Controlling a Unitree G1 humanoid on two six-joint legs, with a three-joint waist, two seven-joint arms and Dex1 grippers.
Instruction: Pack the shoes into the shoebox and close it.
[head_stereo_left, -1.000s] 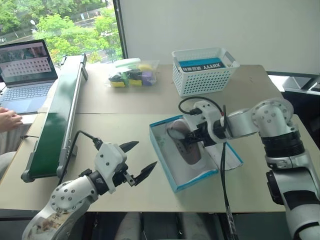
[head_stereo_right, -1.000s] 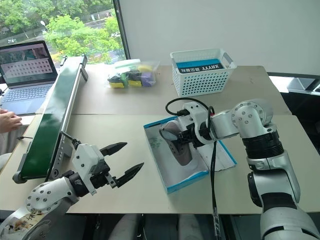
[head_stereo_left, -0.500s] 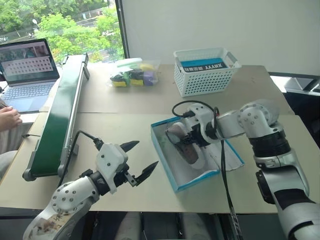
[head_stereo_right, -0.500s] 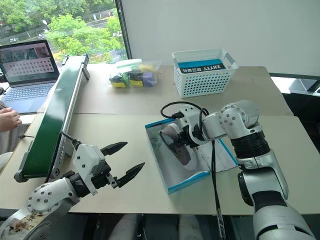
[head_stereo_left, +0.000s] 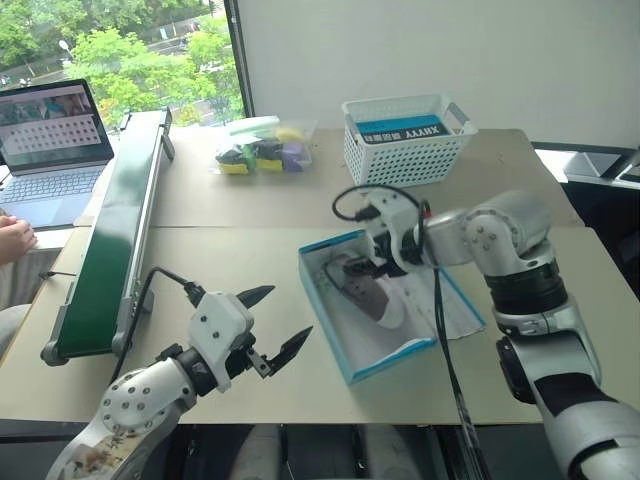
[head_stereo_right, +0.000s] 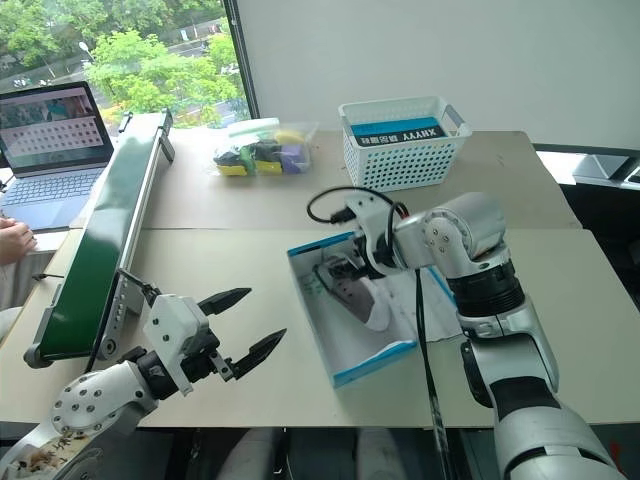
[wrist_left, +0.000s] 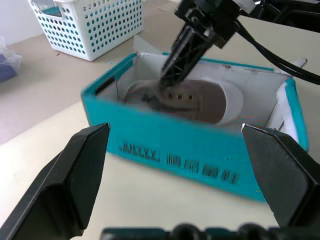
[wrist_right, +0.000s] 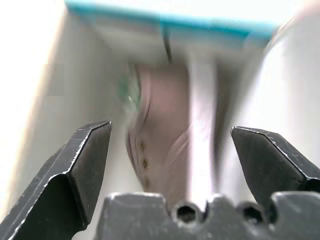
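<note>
The blue shoebox (head_stereo_left: 385, 312) lay open on the desk (head_stereo_left: 250, 270), a little toward four o'clock of the desk's middle, its white inside facing up. One grey-taupe shoe (head_stereo_left: 368, 295) with a pale sole rested inside it, toward the end at eleven o'clock. The right gripper (head_stereo_left: 362, 270) hung just above that shoe, pointing down into the box, its fingers (wrist_right: 87, 165) spread wide and holding nothing; the shoe lay loose beneath them. The left gripper (head_stereo_left: 268, 327) was low at seven o'clock, well apart from the box, its fingers (wrist_left: 75, 175) also spread wide and empty, aimed toward the box's lettered blue side. At one o'clock stood a white basket (head_stereo_left: 405, 140), and at eleven o'clock a clear bag of small coloured things (head_stereo_left: 262, 150). A green conveyor (head_stereo_left: 115, 235) ran along the nine o'clock side, a laptop (head_stereo_left: 50, 150) beyond it, a person's hand (head_stereo_left: 15, 238) beside that.
</note>
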